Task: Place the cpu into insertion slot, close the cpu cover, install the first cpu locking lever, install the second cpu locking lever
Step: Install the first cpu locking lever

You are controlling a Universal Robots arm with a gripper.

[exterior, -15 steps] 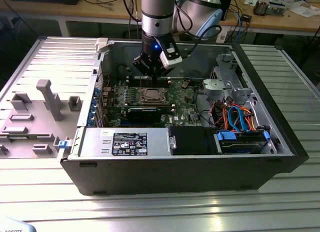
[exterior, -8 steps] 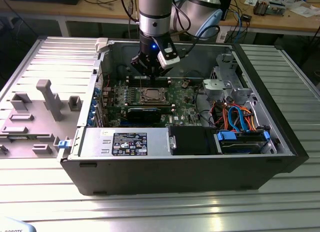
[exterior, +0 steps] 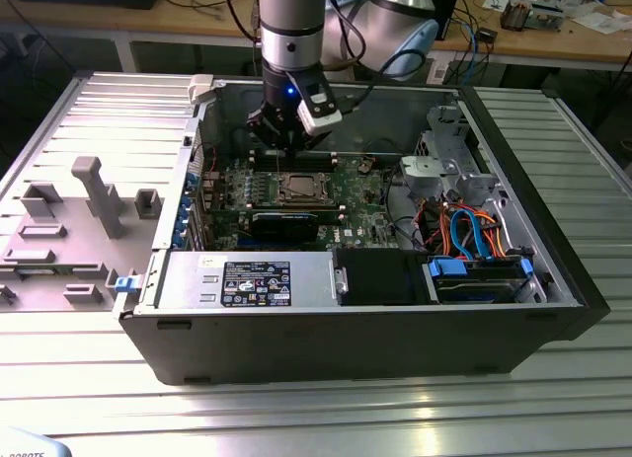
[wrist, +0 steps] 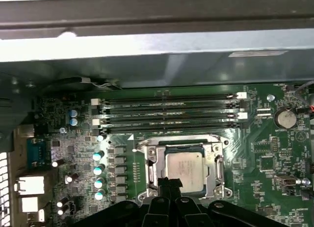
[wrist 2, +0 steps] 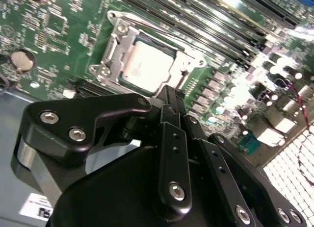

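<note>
1. Open computer case lies on its side on a ribbed metal tabletop. The green circuit board faces up inside it.
2. The arm comes down from the top of the exterior view, with the hand low over the board, just above the socket area.
3. The cpu sits flat in the insertion slot, silvery top up. It is also seen in both wrist views.
4. The cpu cover is down, its frame lying around the chip and the chip showing through the window. In the second wrist view the frame looks flat on the socket.
5. Cannot tell whether the locking levers are latched.
6. The hand's fingers are together, tips meeting, nothing seen between them. The tips are over the socket. Cannot tell whether they touch it.
7. Long memory slots run just beside the socket, on its far side in the exterior view.
8. A coin battery sits on the board, apart from the socket.
9. The black graphics card lies near the socket on the viewer's side in the exterior view.
10. Blue and orange cables lie toward the exterior view's right.
11. A grey fixture tray sits outside the case on the exterior view's left.
</note>
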